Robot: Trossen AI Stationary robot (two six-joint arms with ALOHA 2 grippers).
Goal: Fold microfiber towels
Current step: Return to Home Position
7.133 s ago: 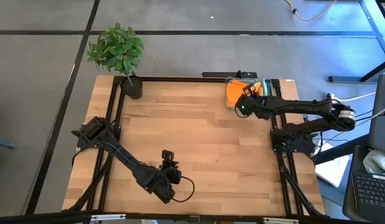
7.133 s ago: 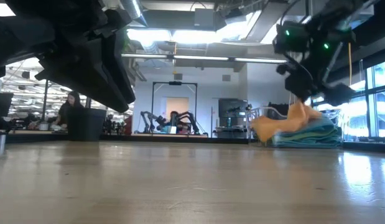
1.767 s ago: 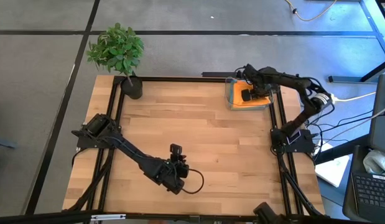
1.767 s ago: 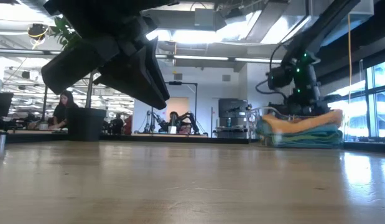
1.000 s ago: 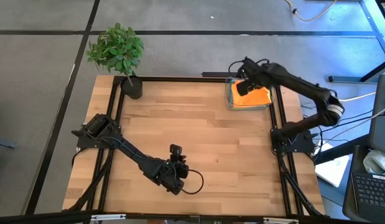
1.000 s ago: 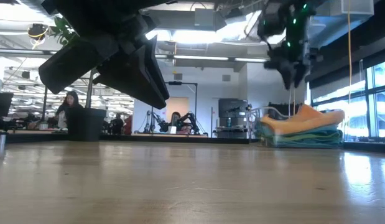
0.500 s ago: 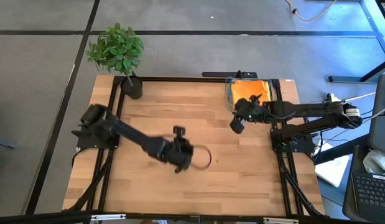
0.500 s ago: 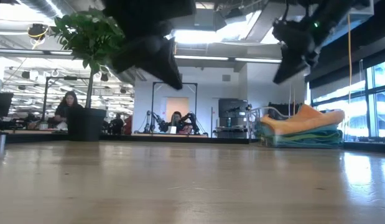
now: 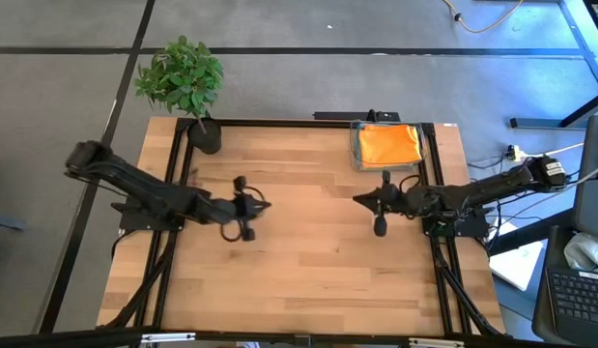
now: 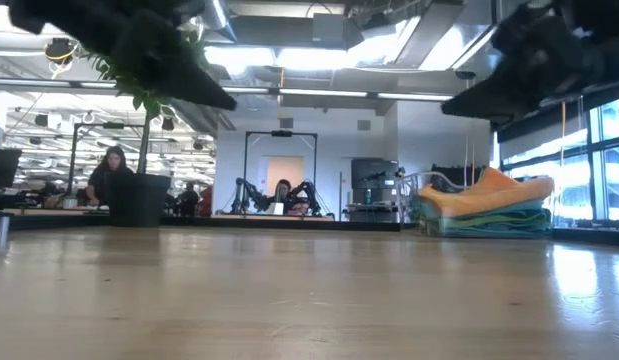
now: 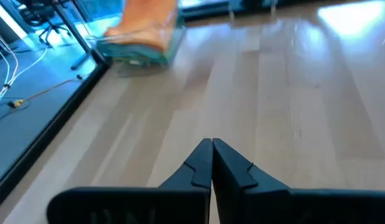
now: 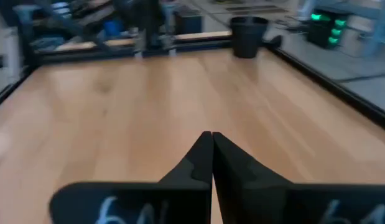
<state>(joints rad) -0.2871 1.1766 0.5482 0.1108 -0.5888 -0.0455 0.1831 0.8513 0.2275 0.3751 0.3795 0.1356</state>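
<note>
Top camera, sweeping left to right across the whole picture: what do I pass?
Potted plant → left gripper → right gripper → keyboard. The clear bin holding the orange towel shares the right gripper's column, so it is left out.

The table is a light wooden top of planks running left to right, edged by a black metal frame. A potted plant in a dark pot stands at its far left corner. A clear plastic bin sits at the far right corner, well apart from the pot.
</note>
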